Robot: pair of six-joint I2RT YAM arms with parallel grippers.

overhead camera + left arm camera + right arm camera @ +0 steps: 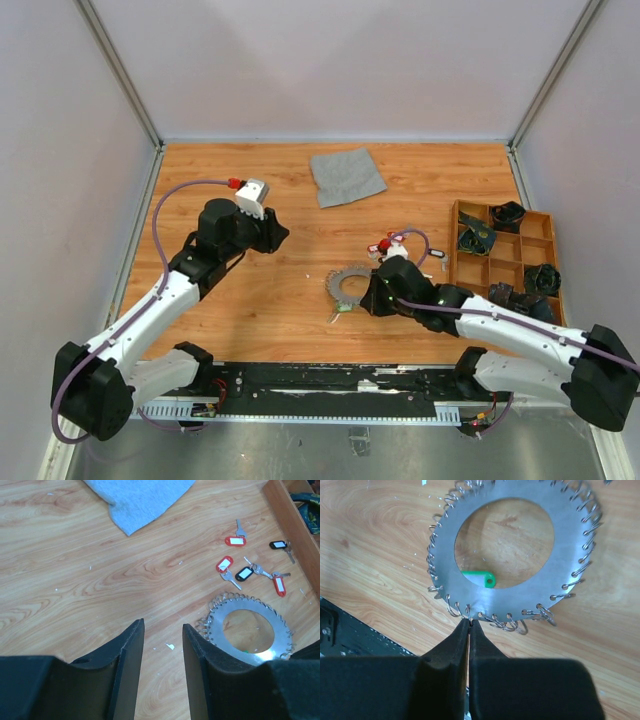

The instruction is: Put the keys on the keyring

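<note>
The keyring (349, 283) is a flat silvery disc with a wide hole and a fringe of small wire loops, held up above the wooden table. My right gripper (469, 621) is shut, its tips pinching one wire loop at the near rim of the keyring (445, 545). A green key tag (482, 577) shows through the hole, partly under the disc. Several keys (235, 541) with red and black tags lie loose just beyond the keyring (220, 625). My left gripper (162, 625) hovers open and holds nothing, left of the ring. In the top view it (275, 235) sits well apart from the ring.
A grey cloth (346, 175) lies at the back middle of the table. A wooden compartment tray (455, 250) with chunky black parts stands at the right, its edge (295, 525) close to the loose keys. Grey walls enclose the table.
</note>
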